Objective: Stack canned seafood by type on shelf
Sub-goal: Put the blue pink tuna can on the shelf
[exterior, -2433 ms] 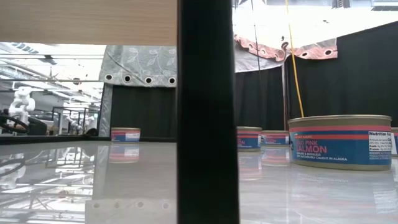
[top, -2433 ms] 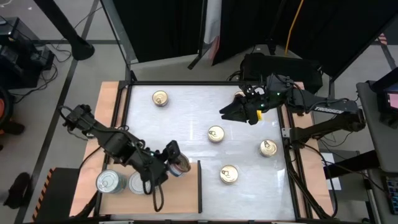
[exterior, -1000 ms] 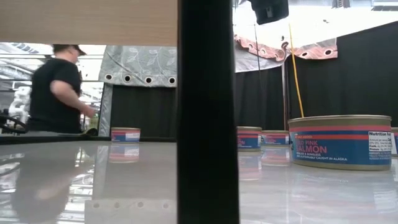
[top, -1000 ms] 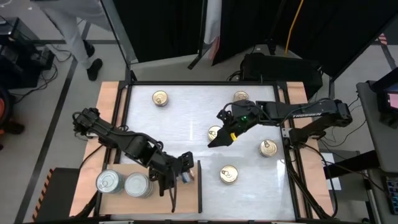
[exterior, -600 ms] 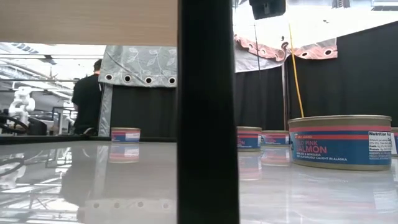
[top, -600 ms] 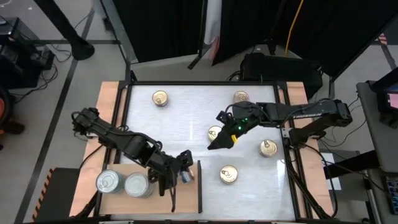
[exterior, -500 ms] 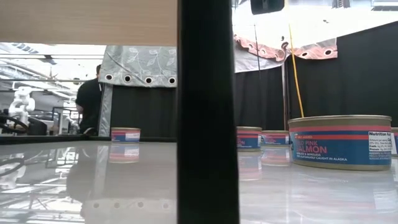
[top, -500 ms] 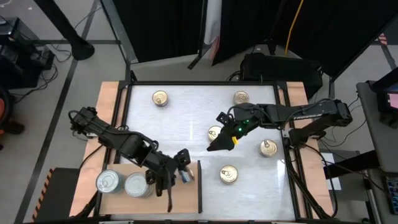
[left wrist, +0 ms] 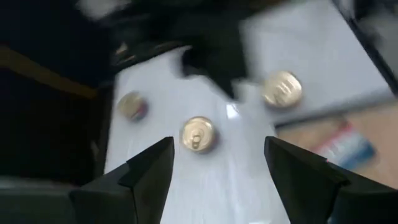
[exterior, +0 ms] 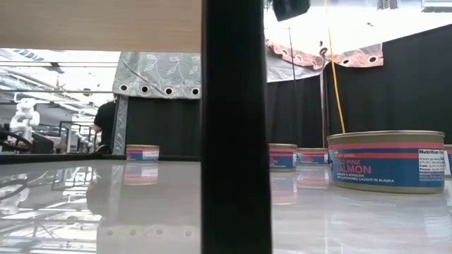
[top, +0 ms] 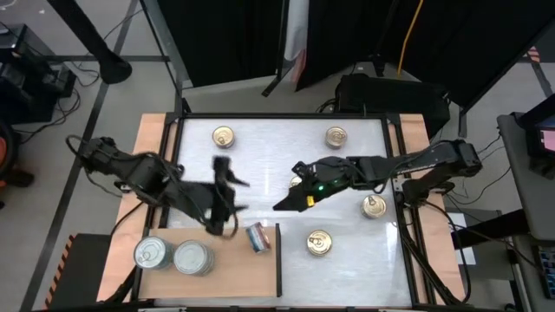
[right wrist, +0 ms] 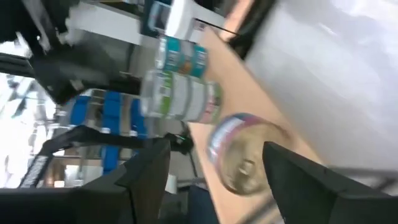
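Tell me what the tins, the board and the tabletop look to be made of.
Tins: metal, going by the shiny gold pull-tab lids, with printed paper-like labels around the sides. Board: light-brown wood or wood-look laminate, matte, with a dark edge. Tabletop: white and glossy, probably laminate or plastic; tins mirror in it in the low view.

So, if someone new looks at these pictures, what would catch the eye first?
Probably the two dark arms meeting over the white table, the right end effector reaching past a gold-lidded tin. Next, one tin lying on its side on the wooden shelf, near two upright silver-lidded tins.
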`<state>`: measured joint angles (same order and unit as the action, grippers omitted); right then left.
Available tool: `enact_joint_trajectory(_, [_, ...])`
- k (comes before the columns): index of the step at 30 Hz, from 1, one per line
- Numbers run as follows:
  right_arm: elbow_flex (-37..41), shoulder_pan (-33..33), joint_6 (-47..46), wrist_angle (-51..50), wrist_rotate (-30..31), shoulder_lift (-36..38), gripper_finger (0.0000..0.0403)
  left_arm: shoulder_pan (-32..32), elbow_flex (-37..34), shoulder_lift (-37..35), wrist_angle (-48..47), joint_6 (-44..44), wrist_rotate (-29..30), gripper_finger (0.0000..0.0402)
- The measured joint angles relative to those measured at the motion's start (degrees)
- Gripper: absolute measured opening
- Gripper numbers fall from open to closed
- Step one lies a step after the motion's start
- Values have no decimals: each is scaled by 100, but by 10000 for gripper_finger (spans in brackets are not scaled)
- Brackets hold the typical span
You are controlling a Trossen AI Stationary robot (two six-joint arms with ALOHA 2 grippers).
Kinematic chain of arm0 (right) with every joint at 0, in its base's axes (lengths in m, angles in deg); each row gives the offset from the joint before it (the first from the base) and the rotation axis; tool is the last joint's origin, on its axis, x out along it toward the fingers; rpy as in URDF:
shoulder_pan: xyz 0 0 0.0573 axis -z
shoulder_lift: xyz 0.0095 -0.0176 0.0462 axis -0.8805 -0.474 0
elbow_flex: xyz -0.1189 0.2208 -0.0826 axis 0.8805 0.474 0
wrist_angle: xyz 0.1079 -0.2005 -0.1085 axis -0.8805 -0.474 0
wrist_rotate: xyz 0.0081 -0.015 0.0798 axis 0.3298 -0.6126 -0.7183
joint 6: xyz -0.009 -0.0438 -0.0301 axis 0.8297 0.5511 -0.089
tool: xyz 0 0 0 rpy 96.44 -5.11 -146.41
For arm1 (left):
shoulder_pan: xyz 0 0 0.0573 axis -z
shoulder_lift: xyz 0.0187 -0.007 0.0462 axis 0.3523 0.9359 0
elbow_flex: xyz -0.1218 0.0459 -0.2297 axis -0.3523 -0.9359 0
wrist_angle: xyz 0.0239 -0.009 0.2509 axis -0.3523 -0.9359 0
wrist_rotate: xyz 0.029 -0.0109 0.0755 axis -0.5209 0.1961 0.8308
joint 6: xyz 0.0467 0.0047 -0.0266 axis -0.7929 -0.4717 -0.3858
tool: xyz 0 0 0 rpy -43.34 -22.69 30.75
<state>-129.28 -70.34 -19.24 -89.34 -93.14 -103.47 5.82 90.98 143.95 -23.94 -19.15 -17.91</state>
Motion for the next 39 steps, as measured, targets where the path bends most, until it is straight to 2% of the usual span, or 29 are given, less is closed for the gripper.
enact_joint_trajectory(2, [-4, -45, -43, 354, 49, -177, 239, -49, 0, -127, -29, 773, 231, 257])
enact_joint_trajectory(5, [-4, -59, -49, 521, 105, -499, 226, -123, 7, -182, -324, 1666, 205, 257])
enact_joint_trajectory(8, [-2, -40, 115, 525, 138, -835, 207, -149, -32, -71, -1015, 2415, -177, 257])
enact_joint_trajectory(11, [-2, -47, 201, 905, -102, -1099, 189, -148, -141, 161, -1395, 2806, -710, 257])
enact_joint_trajectory(15, [-2, -98, 197, 1293, -298, -1245, 165, -146, -294, 415, -1194, 2828, -1266, 257])
enact_joint_trajectory(20, [-2, -208, 241, 1320, -303, -1251, 139, -148, -345, 696, -1051, 2812, -1465, 257])
enact_joint_trajectory(32, [-2, -344, 506, 1418, -311, -1251, 85, -148, -397, 762, -846, 2809, -1796, 257])
enact_joint_trajectory(35, [-2, -349, 545, 1446, -314, -1251, 76, -148, -533, 762, -515, 2717, -2120, 245])
enact_joint_trajectory(39, [-2, -349, 652, 1442, -326, -1251, 64, -146, -679, 762, -280, 2678, -2397, 202])
